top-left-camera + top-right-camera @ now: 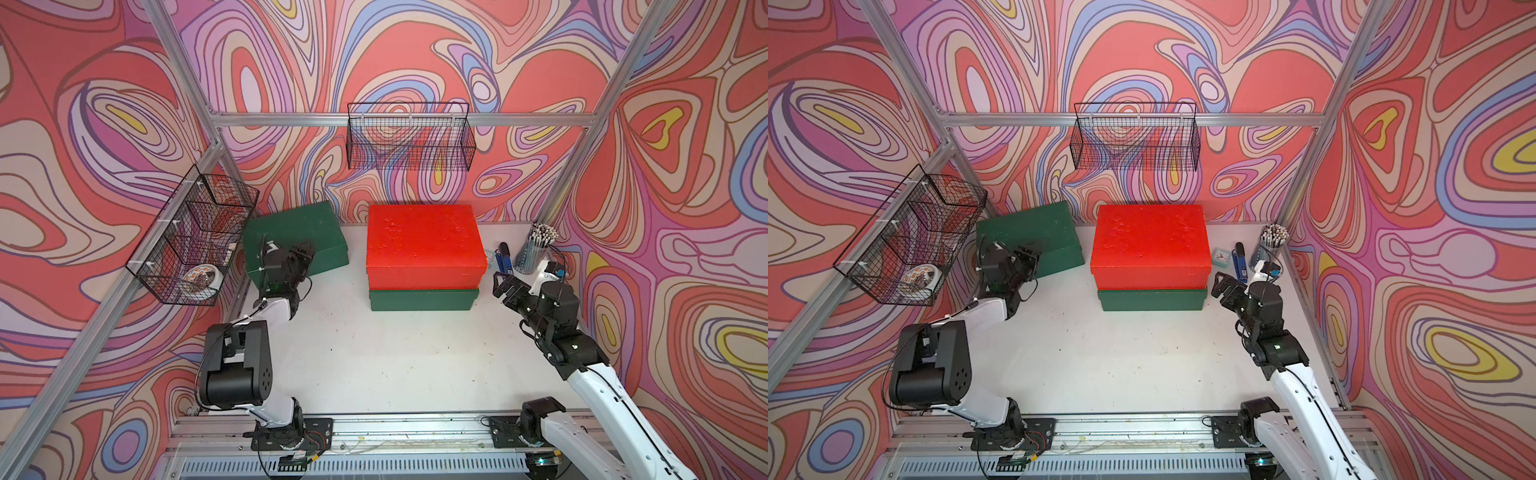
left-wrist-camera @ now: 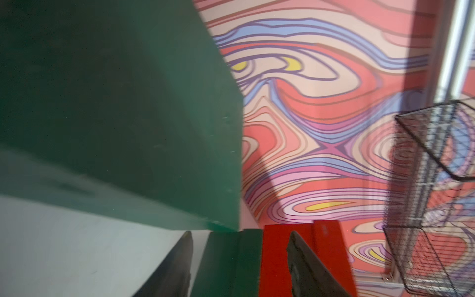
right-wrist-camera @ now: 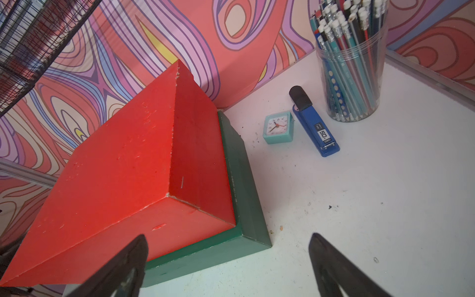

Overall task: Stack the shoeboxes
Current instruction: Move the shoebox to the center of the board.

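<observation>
White table [image 1: 395,353], three shoeboxes on it. Red shoebox [image 1: 424,245] sits on top of a green shoebox [image 1: 422,300] at back centre. The lower box sticks out a bit at the front and on the right side.

Other green shoebox [image 1: 291,228] is alone on the table in the back-left corner, skewed, apart from the stack.

Two wire baskets: one on the back wall [image 1: 409,137], one on the left wall [image 1: 195,245] with a tape roll [image 1: 201,280] in it.

Left gripper [image 1: 301,255] is at the near edge of the lone green shoebox. Fingers are apart with nothing between them in the left wrist view; can't tell if they touch the box.

Right gripper [image 1: 500,284] is just right of the stack, near its front corner, fingers wide apart and empty.

Back right: pencil jar [image 3: 350,77], blue stapler [image 3: 314,123], small teal clock [image 3: 278,127].
</observation>
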Motion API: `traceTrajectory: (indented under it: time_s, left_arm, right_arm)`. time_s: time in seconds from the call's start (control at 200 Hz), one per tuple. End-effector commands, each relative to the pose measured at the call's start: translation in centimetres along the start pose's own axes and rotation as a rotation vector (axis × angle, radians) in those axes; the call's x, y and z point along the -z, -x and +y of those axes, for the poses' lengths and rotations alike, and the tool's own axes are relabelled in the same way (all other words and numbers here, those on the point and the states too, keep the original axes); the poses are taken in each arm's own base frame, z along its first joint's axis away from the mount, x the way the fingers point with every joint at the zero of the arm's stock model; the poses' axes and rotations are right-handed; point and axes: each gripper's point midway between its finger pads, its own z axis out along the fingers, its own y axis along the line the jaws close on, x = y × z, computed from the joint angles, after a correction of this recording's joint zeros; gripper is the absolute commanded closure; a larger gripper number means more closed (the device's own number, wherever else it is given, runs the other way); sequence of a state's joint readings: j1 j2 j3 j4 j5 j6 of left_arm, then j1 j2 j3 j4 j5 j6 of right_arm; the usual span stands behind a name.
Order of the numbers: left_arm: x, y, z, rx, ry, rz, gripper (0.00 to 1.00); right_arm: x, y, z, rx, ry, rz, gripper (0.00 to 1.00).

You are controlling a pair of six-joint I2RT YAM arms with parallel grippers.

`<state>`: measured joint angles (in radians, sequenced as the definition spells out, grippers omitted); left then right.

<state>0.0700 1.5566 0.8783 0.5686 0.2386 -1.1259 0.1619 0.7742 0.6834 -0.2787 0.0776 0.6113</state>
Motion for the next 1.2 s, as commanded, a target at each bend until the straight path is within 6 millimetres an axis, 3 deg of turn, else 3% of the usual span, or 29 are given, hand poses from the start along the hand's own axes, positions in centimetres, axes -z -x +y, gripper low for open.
traceTrajectory:
  time_s: [0.0,0.17,0.396,0.641,0.941,1.197]
  left_arm:
    - [-1.2,-1.3,-1.4,-0.185,0.119,0.120,0.30]
    - [-5.2,-3.0,-3.8,-0.398,0.237,0.248,0.17]
    - [-9.3,-5.4,-5.0,-0.661,0.402,0.339,0.04]
    - [-12.7,-6.3,-1.2,-0.798,0.583,0.380,0.01]
    - [-13.0,-5.8,3.0,-0.880,0.749,0.373,0.00]
    - [-10.2,-6.4,5.3,-0.858,0.841,0.396,0.05]
  right_arm:
    - [0.1,0.3,0.4,-0.005,0.024,-0.015,0.02]
    - [0.1,0.4,0.4,-0.002,0.022,-0.013,0.02]
    - [0.4,0.5,0.3,0.001,0.022,-0.021,0.02]
    - [0.6,0.4,0.3,0.003,0.025,-0.019,0.02]
    - [0.5,0.4,0.5,0.000,0.032,-0.016,0.02]
    - [0.6,0.4,0.6,0.000,0.036,-0.014,0.02]
